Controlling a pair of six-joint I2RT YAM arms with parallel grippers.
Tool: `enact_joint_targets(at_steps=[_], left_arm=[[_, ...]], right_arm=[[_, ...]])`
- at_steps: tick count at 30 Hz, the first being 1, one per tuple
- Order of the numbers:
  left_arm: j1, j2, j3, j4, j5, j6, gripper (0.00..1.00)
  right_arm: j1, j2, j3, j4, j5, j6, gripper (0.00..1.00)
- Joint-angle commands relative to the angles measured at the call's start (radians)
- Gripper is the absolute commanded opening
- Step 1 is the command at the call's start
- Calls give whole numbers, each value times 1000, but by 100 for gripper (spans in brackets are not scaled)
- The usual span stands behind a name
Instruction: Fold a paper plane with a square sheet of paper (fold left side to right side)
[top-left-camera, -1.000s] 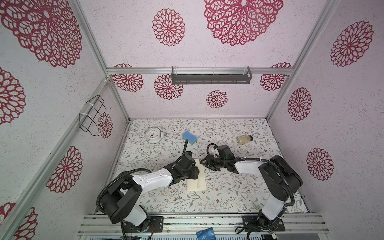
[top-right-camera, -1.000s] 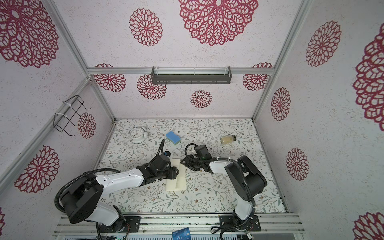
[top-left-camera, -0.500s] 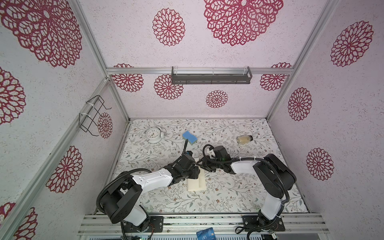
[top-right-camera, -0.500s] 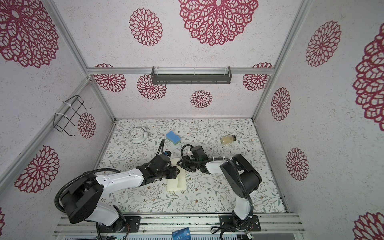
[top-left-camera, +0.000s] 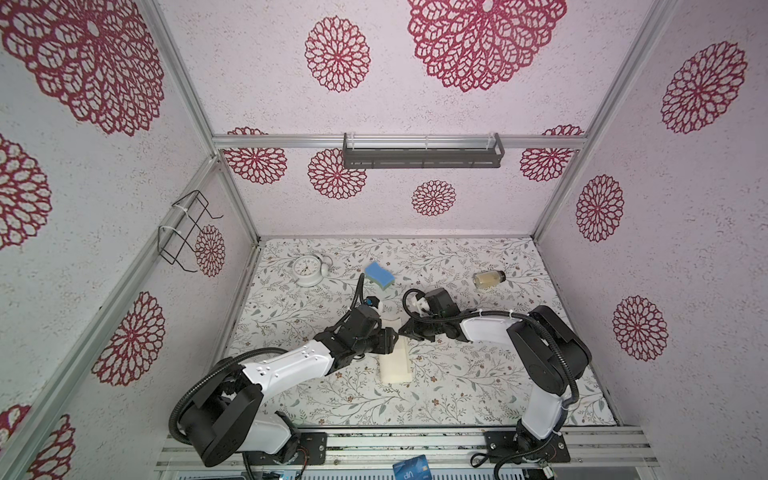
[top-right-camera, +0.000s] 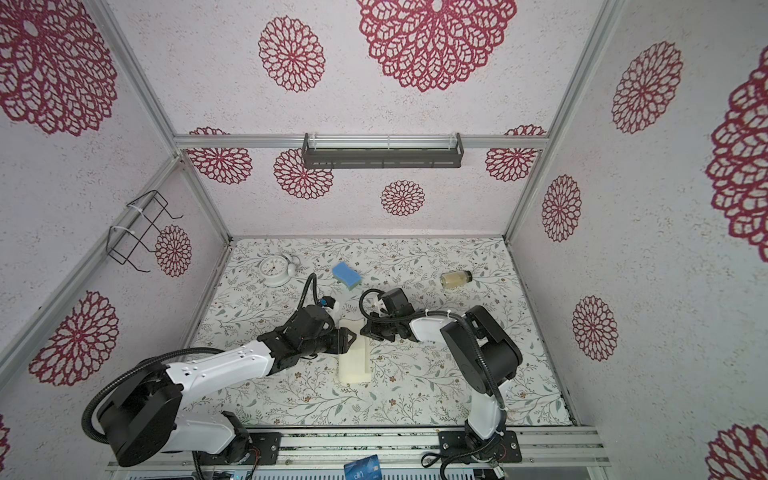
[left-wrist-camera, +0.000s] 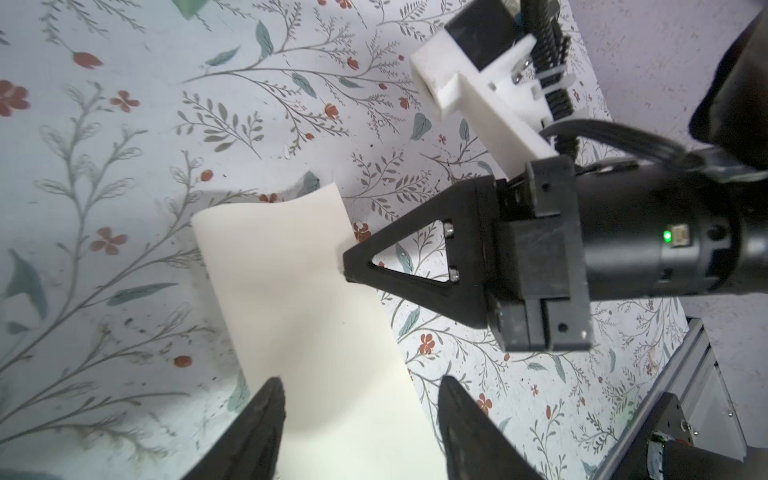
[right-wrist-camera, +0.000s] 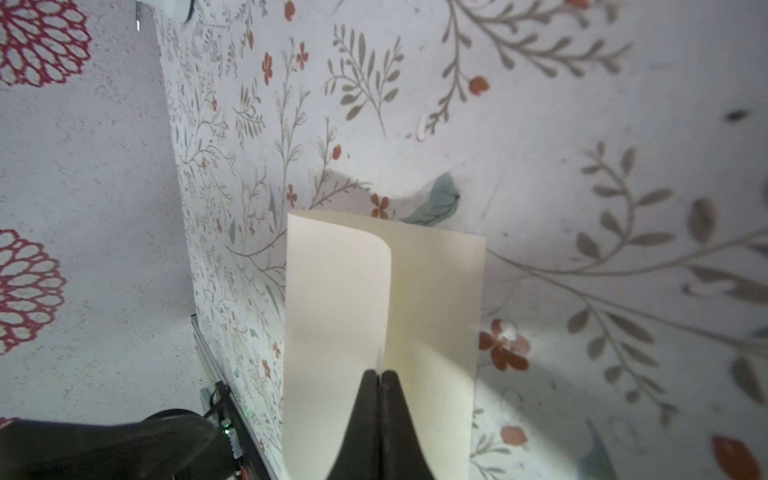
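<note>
- We see the paper (top-left-camera: 395, 365) lying half-folded on the mat (top-left-camera: 465, 382), between both claws.
- Our right claw (right-wrist-camera: 379, 374) pinches its loose edge; the arm reaches in low.
- Our left claw (left-wrist-camera: 361, 380) gapes astride the paper, its arm stretched low.

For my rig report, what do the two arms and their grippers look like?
The left arm and right arm: white shells, black joints, ribbed black cables. The left gripper and right gripper: black, tapered triangular fingers; green light behind the right one.
</note>
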Motion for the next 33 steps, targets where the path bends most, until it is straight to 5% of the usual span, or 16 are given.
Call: enact_joint_targets(at_steps=[1, 17, 27, 33], left_arm=[[41, -43, -33, -37, 10, 23, 63], [100, 81, -25, 10, 159, 77, 66], [88, 179, 11, 34, 175, 74, 59], [78, 204, 19, 17, 145, 77, 55]], right_arm=[[-16, 1, 20, -27, -25, -62, 0], [-33, 33, -30, 78, -81, -50, 1], [-52, 37, -33, 84, -95, -46, 3], [-55, -7, -44, 67, -88, -41, 34]])
